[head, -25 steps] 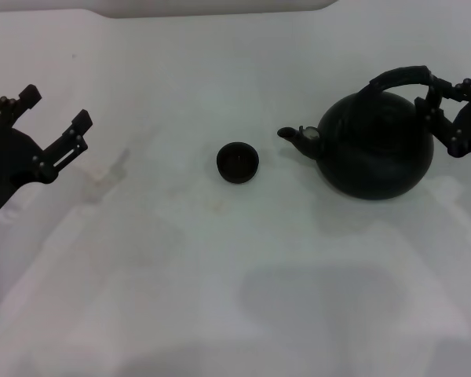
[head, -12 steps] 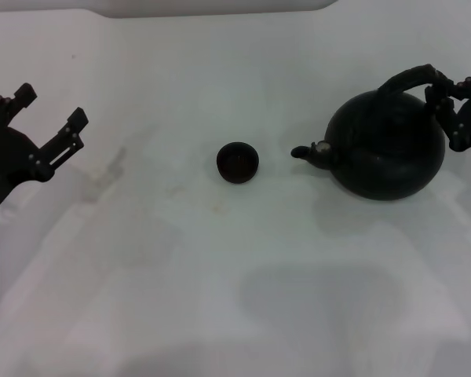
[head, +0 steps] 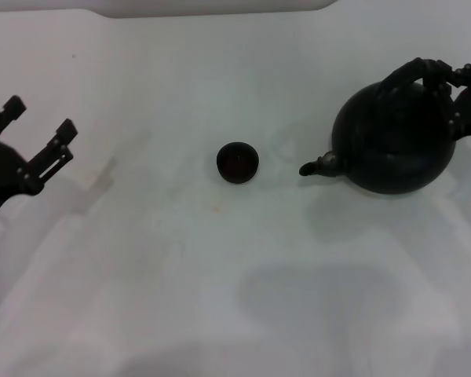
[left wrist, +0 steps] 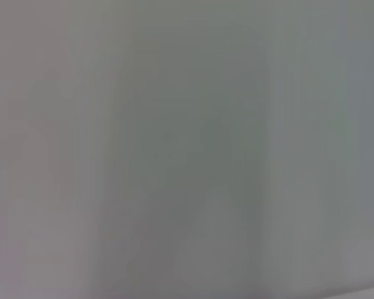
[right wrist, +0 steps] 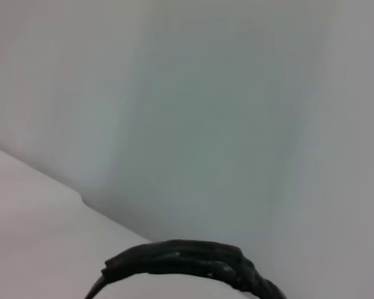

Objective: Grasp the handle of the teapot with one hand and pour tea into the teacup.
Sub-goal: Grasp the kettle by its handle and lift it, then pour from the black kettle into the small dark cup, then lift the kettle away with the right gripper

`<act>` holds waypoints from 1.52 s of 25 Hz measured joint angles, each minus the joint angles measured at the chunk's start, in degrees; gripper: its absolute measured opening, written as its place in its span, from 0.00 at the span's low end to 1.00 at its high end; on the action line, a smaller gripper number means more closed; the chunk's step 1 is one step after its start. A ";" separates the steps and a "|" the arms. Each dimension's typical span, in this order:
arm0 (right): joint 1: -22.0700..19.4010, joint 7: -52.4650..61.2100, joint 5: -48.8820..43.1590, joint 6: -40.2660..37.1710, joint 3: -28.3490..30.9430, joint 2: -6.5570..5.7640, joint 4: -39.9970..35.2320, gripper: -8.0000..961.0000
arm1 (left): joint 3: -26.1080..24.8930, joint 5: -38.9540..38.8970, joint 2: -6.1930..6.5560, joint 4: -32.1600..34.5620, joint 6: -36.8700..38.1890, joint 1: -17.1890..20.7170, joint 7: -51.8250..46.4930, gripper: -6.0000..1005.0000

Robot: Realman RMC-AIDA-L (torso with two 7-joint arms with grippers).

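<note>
Teapot (head: 394, 141) about upright, spout toward teacup (head: 238, 162), handle (head: 412, 72) seemingly clamped by right gripper (head: 455, 94); left gripper (head: 38, 133) spread wide, apart.

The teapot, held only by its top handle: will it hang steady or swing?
Held at the arched handle by the right pincer, the teapot probably swings, its round body hanging below the grip. It looks bulky, so likely heavy. Its spout does not dip yet.
</note>
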 joint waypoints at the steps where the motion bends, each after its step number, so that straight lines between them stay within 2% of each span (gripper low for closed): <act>1: 0.00 0.07 0.09 -0.01 -0.35 0.01 0.43 0.14 | -0.59 0.00 0.00 0.74 -0.95 0.26 0.58 0.84; 6: -0.30 0.40 0.45 -1.37 -3.54 0.08 3.97 0.13 | -4.12 0.00 -0.07 4.70 -3.39 1.85 3.26 0.84; 12: -0.53 0.41 0.48 -7.68 -9.61 -0.20 9.17 0.13 | -5.98 -0.01 -0.05 8.76 -3.43 3.12 5.73 0.84; 16: -0.42 0.40 0.45 -9.88 -11.57 -0.25 11.09 0.13 | -6.65 -0.02 -0.10 11.07 -3.51 3.17 6.60 0.84; 31: -1.34 -3.91 -0.16 -25.36 -19.15 -0.19 18.69 0.13 | -6.57 -0.10 -0.17 12.27 -3.57 3.15 6.66 0.84; 38: -1.98 -4.74 -0.03 -29.55 -21.53 -0.12 20.67 0.13 | -6.56 -0.10 -0.17 12.29 -3.58 2.83 6.69 0.84</act>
